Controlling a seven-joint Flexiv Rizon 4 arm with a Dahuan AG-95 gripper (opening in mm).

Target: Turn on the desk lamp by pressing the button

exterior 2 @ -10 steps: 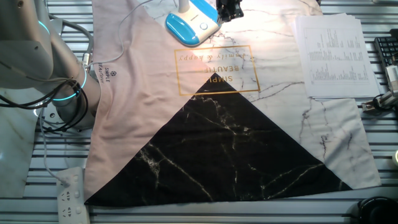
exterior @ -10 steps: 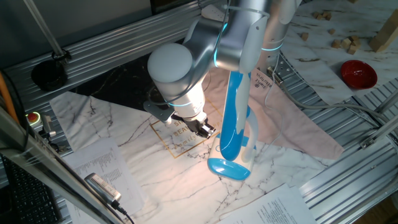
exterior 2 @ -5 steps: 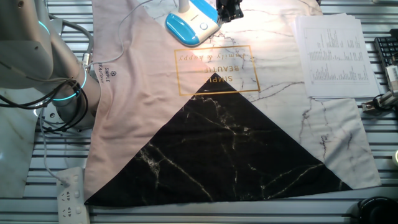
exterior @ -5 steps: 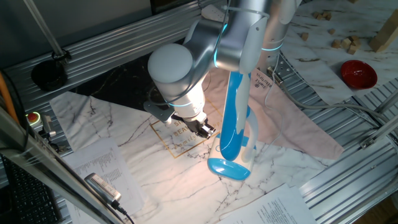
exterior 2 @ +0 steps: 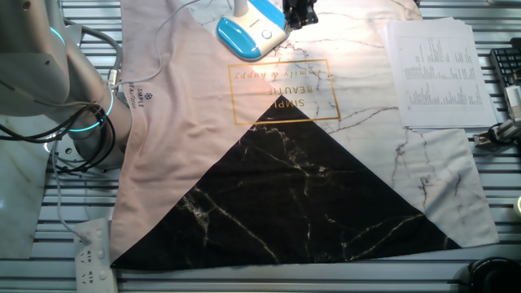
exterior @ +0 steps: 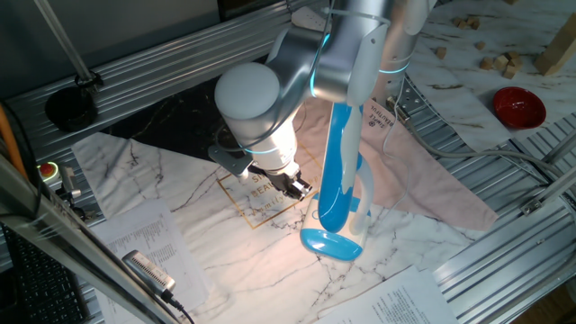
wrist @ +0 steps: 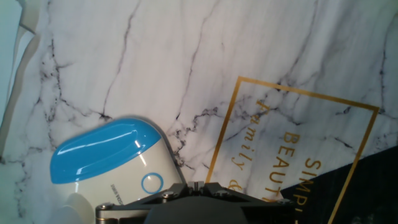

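The desk lamp stands on the marble-print cloth, with a long sky-blue head (exterior: 337, 171), a white arm and an oval blue foot (exterior: 331, 243). The foot also shows in the other fixed view (exterior 2: 248, 34) and in the hand view (wrist: 112, 158). Its white front carries a blue ring button (wrist: 152, 183). The cloth below the head is brightly lit. My gripper (exterior: 300, 188) hangs just beside the foot, tips well above the cloth (exterior 2: 299, 18). In the hand view its fingertips (wrist: 195, 185) touch each other, just right of the button, holding nothing.
A red bowl (exterior: 518, 106) and wooden blocks (exterior: 499, 61) sit far right at the back. Printed papers (exterior 2: 431, 73) lie beside the cloth. A power strip (exterior 2: 94, 252) and the lamp's cable lie near the robot base (exterior 2: 49, 73). A red stop button (exterior: 48, 170) is at the left.
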